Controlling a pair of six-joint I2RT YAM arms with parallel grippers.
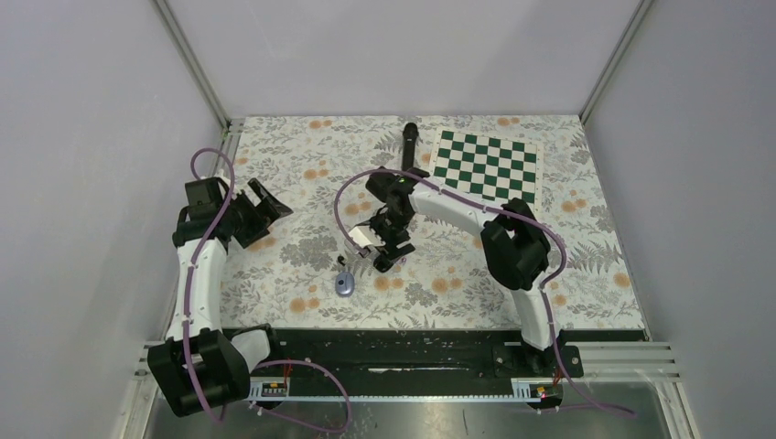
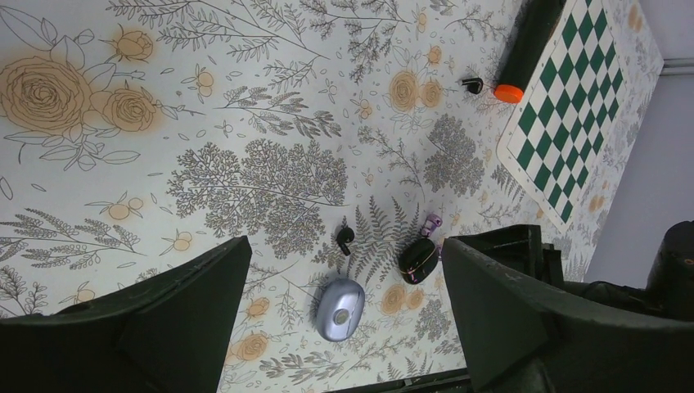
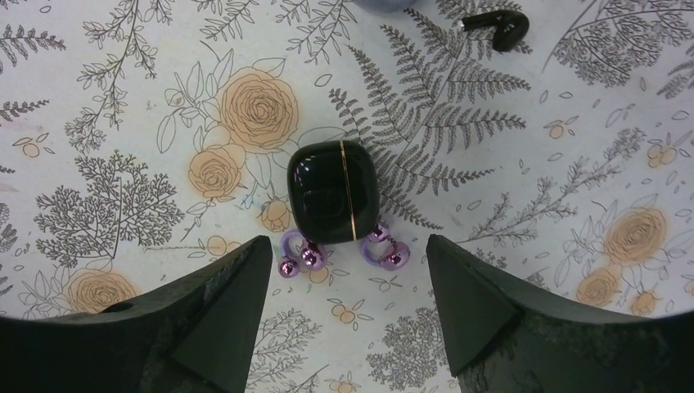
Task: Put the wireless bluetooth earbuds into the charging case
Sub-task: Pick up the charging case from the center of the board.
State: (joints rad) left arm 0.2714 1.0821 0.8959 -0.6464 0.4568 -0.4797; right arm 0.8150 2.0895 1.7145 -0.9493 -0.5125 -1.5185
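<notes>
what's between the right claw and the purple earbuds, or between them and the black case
Nothing visible between the open right claw and the purple earbuds. They lie right beside the black case, but its lid looks shut, which bars them.

A glossy black charging case (image 3: 333,191), shut, with a thin gold seam, lies flat. A left lilac earbud (image 3: 296,255) and a right lilac earbud (image 3: 385,250) sit just beside its one edge. A black earbud (image 3: 501,27) lies apart, near a shut grey-blue oval case (image 2: 340,307).
</notes>
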